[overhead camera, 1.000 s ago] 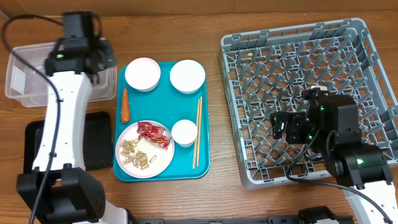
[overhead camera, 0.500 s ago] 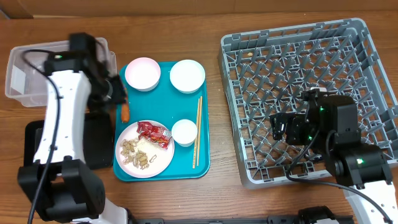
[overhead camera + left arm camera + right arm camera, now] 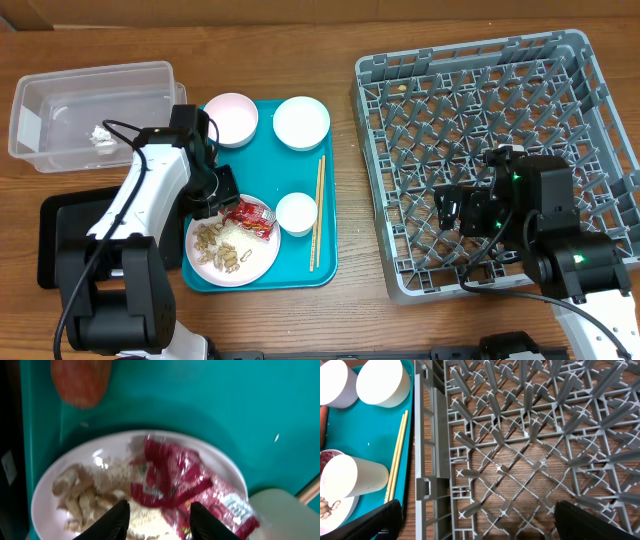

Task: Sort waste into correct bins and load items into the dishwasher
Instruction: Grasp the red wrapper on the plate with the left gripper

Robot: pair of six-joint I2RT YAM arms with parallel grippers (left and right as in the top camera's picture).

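Step in hand: waste sorting, wrapper pickup. Left gripper (image 3: 160, 522) has fingers apart and empty, over the red wrapper (image 3: 185, 480) on the plate (image 3: 107, 445), beside the food scraps (image 3: 80, 490). Next move likely calls for descending and pinching the wrapper alone. Right gripper (image 3: 480, 520) is wide apart above the dish rack (image 3: 520, 435).

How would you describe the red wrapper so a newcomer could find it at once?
Left of the grey dish rack lies a teal tray, with a round plate at its near left corner. On that plate, beside beige scraps, lies the wrapper: the only red, crinkled, shiny thing.
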